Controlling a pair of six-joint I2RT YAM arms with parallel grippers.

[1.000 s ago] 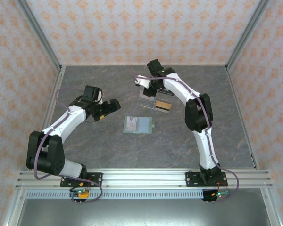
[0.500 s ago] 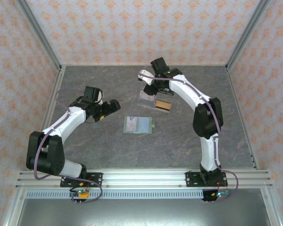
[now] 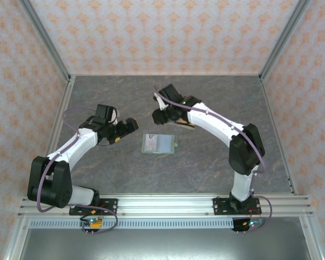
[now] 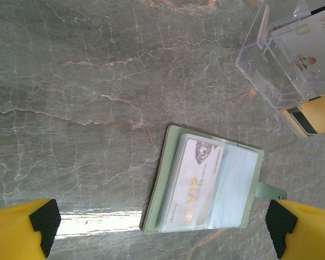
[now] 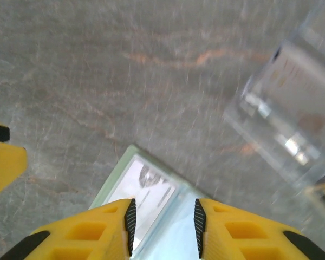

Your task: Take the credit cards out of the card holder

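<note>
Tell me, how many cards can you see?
3. One VIP card lies in the open card holder; a white card and a gold card sit in the clear stand. More may hide beneath.

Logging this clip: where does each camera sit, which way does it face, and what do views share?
Top external: above and behind the bases, looking down on the table; left arm and right arm show.
Left wrist: faces down at the open card holder and clear stand; left jaws wide apart in bottom corners.
Right wrist: blurred, faces down at the card holder; right jaws narrowly parted at bottom.
Shared: all three show the card holder; both wrist views the clear stand.
</note>
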